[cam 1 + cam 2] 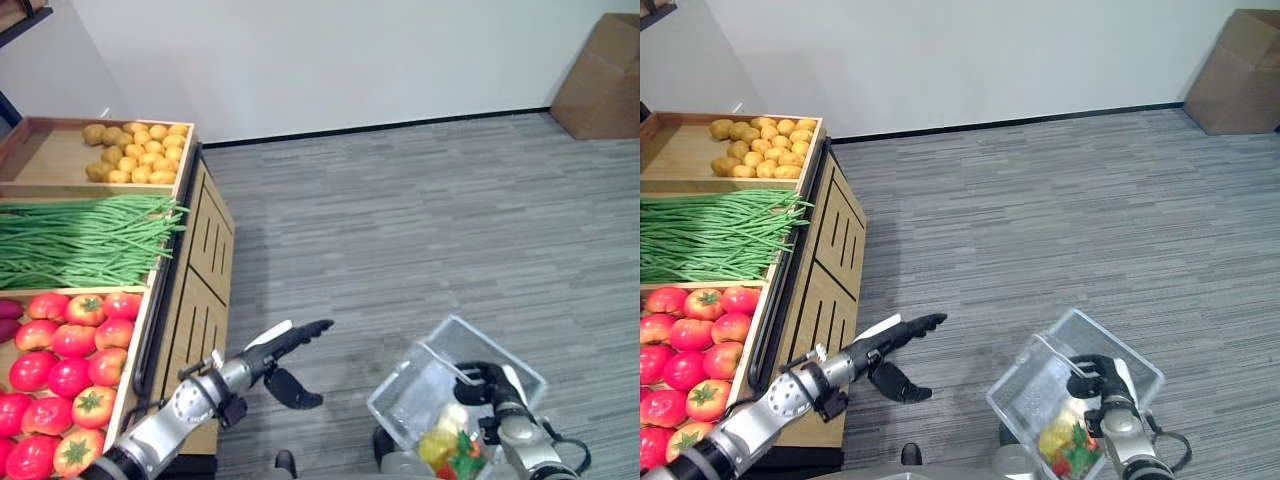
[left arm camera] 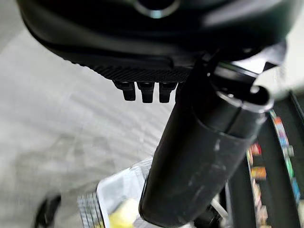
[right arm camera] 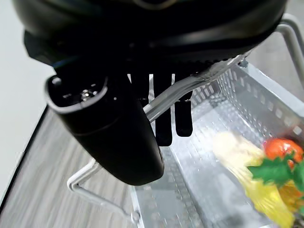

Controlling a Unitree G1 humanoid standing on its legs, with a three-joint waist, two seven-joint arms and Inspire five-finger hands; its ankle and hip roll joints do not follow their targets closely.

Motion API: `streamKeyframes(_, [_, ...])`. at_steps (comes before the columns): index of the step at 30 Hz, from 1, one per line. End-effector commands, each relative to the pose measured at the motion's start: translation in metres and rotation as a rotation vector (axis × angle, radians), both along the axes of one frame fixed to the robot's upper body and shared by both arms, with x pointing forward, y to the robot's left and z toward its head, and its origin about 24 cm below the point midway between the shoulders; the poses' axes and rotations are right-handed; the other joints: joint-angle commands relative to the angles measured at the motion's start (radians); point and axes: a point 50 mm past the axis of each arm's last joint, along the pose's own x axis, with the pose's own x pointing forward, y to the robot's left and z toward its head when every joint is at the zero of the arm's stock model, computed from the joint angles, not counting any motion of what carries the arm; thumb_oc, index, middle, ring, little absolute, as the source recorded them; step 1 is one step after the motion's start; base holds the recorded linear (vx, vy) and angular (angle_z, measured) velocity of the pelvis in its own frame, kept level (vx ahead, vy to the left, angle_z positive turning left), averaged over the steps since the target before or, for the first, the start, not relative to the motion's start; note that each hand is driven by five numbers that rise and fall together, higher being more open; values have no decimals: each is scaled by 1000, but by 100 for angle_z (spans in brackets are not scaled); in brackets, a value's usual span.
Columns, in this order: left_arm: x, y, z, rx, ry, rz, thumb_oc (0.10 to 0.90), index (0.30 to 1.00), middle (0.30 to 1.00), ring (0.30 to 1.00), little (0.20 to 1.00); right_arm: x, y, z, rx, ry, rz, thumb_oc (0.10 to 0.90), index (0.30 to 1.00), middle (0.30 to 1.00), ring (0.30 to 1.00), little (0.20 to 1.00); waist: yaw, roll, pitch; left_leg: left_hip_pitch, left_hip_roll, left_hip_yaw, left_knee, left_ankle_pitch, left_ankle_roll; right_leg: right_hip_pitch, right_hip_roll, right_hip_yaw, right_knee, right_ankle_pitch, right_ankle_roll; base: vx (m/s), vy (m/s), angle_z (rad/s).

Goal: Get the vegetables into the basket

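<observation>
Here, basket (image 1: 440,375): hangs from right hand (image 1: 487,383), clenched on its handle (image 3: 190,88).
Vegetables (image 1: 1065,440): inside basket.
Left hand (image 1: 290,350): released, beside tomatoes (image 1: 70,370) shelf.

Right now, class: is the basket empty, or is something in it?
Not empty. The basket, hung by its handle from the right hand, holds yellow vegetables and a red one at one end.

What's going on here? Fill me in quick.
The robot stands beside a wooden produce stand with potatoes, green beans and tomatoes. Its right hand is curled round the handle of a clear basket, which holds yellow produce and something red with green leaves. Its left hand hangs open and empty over the floor between stand and basket.
</observation>
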Motion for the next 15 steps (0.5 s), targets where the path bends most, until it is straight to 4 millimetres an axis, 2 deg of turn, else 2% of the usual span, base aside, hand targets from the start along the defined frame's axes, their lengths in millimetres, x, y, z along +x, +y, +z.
streamKeyframes(1, [15, 10, 7, -28, -49, 52, 900, 1000, 1000, 1000, 1000, 42, 12, 20, 52, -215, 26, 400, 300, 300, 300, 300, 19, -33, -26, 24, 20, -3, 8, -78, -24, 35, -57, -48, 5, -62, 69, -37, -1, 0])
streamKeyframes(2, [7, 20, -11, 0, 13, 142, 900, 1000, 1000, 1000, 1000, 33, 10, 13, 61, -176, -4, 400, 300, 300, 300, 300, 22, -35, -26, 23, 20, -1, 8, -76, -24, 33, -58, -48, 5, -59, 69, -36, 0, -1])
streamKeyframes(3, [7, 19, -12, -2, 12, 143, 900, 1000, 1000, 1000, 1000, 33, 10, 14, 59, -176, -3, 400, 300, 300, 300, 300, 21, -33, -26, 23, 20, -1, 8, -76, -23, 33, -58, -47, 5, -59, 69, -37, 0, -2])
streamKeyframes(4, [-12, 33, -41, 26, 131, 289, 900, 1000, 1000, 1000, 1000, 13, 8, 0, 69, -97, -60, 400, 300, 300, 300, 300, 24, -34, -24, 21, 19, 1, 8, -74, -22, 28, -58, -46, 5, -56, 69, -35, -1, -3])
streamKeyframes(8, [-51, 49, -92, 225, 317, 470, 900, 1000, 1000, 1000, 1000, -16, 6, -17, 104, 3, -177, 400, 300, 300, 300, 300, 26, -35, -25, 14, 19, -1, 8, -68, -20, 22, -57, -49, 5, -54, 65, -26, -2, -2])
streamKeyframes(9, [-50, 48, -92, 224, 315, 470, 900, 1000, 1000, 1000, 1000, -15, 6, -16, 102, 2, -177, 400, 300, 300, 300, 300, 25, -33, -24, 14, 19, -2, 8, -68, -20, 22, -57, -50, 5, -54, 65, -16, -2, 5])
streamKeyframes(12, [-78, 48, -119, 394, 446, 513, 900, 1000, 1000, 1000, 1000, -40, 10, -29, 137, 87, -252, 400, 300, 300, 300, 300, 21, -36, -29, 10, 21, -3, 8, -68, -20, 21, -57, -54, 5, -55, 62, -15, -4, 15])
streamKeyframes(15, [-99, 53, -129, 492, 534, 566, 900, 1000, 1000, 1000, 1000, -55, 14, -35, 133, 161, -246, 400, 300, 300, 300, 300, 20, -36, -34, 11, 23, -4, 8, -68, -21, 22, -57, -57, 5, -56, 59, -3, -4, -1])
